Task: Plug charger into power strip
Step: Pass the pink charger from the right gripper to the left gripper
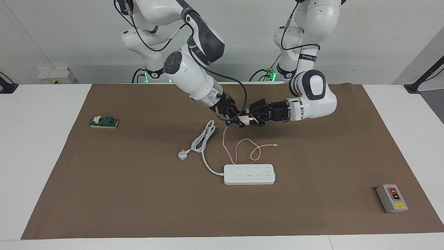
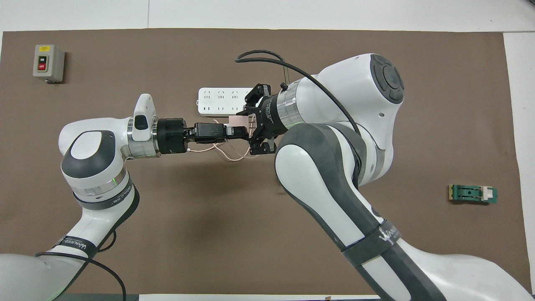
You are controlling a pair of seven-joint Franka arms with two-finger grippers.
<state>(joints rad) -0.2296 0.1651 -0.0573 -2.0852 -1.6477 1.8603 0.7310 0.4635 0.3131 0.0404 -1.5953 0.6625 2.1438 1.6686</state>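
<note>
Both grippers meet in the air over the middle of the counter (image 1: 52, 146), and the charger (image 1: 245, 120) sits between them. The left gripper (image 1: 252, 119) comes in level from the left arm's end, its fingers closing on the pink cube. The right gripper (image 1: 237, 122) angles down from the right arm's side and touches the same cube; whether its fingers are closed on it or only set around it cannot be told. In the overhead view the cube (image 2: 239, 121) shows as a pale pink patch between the left gripper (image 2: 244, 131) and the right gripper (image 2: 250, 129).

The charger's thin pink cable (image 1: 239, 146) hangs from the cube to the counter, loops there, and ends in a small tip lying toward the left arm's end.

The power strip (image 1: 249, 174) lies flat on the counter, farther from the robots than the held charger, sockets up and none filled. Its thick white cord (image 1: 203, 142) runs toward the robots in a folded loop and ends in a white plug (image 1: 182, 154) lying on the counter.

A grey switch box (image 1: 392, 198) with a red and a black button stands at the left arm's end, far from the robots. A green block (image 1: 103, 122) lies at the right arm's end.
</note>
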